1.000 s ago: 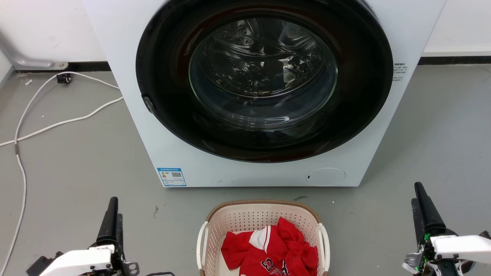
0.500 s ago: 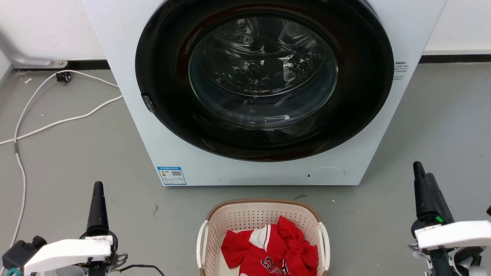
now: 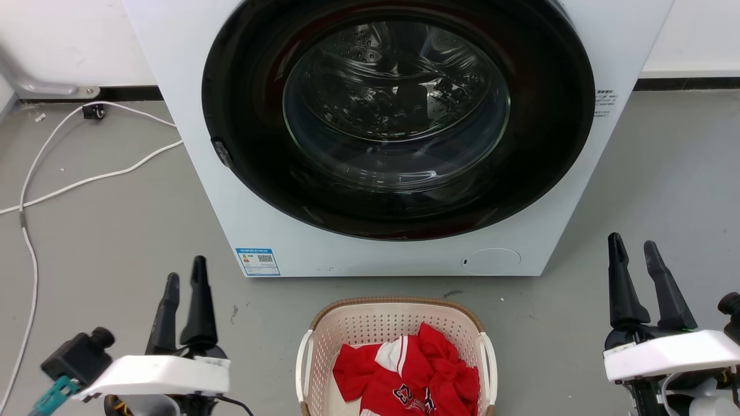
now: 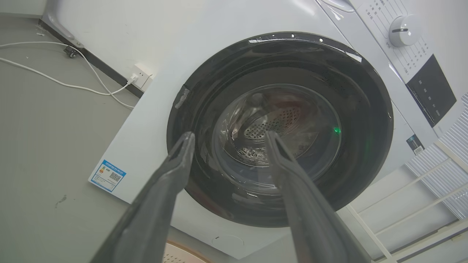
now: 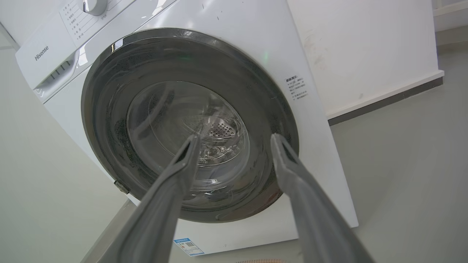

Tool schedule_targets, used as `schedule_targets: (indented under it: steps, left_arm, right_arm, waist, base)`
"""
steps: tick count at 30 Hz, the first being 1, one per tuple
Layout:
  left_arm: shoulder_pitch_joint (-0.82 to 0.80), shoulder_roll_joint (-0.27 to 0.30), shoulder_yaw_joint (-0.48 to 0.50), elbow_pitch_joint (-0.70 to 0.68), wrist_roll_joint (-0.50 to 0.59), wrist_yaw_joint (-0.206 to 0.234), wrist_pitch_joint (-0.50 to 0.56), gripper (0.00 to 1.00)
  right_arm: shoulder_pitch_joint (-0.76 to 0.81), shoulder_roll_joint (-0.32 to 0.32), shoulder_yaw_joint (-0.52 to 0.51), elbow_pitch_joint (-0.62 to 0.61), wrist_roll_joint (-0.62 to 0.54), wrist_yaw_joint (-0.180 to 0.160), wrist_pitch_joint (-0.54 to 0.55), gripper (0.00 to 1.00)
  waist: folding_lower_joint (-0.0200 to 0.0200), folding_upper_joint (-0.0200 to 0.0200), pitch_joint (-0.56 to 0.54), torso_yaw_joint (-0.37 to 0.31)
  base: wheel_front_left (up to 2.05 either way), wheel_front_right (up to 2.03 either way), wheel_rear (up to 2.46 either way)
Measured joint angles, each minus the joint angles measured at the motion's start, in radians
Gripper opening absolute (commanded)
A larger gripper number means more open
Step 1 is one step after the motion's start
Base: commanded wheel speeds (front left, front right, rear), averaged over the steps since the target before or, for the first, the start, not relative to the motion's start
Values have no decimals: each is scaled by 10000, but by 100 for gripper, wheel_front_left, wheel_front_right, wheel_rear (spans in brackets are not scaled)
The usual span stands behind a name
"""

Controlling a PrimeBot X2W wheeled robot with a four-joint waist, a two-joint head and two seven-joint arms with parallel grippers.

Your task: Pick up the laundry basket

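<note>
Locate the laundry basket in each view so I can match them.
Head view: laundry basket, bottom centre, before the washing machine.
Left wrist view: a sliver of its rim at the bottom edge, left of centre.
Right wrist view: a thin brown sliver, likely its rim, at the bottom edge.
Shared landmark: blue label on the machine's lower front.
</note>
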Motion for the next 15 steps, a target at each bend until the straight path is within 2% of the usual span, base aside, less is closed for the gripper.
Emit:
schedule_targets:
  steps: [6,15]
  left_arm:
    - [106,2,-589,-111,1536,109,-174,100]
    - [162,102,-1175,-151,3131,324,-401,100]
  right_arm:
    - [105,0,56,-84,-934,2,-169,100]
    - [206,0,-56,-48,-2067,2,-416,100]
  waist:
    - [0,0,25,-15]
    - [0,0,50,-27]
  base:
    - [0,0,0]
    - [0,0,0]
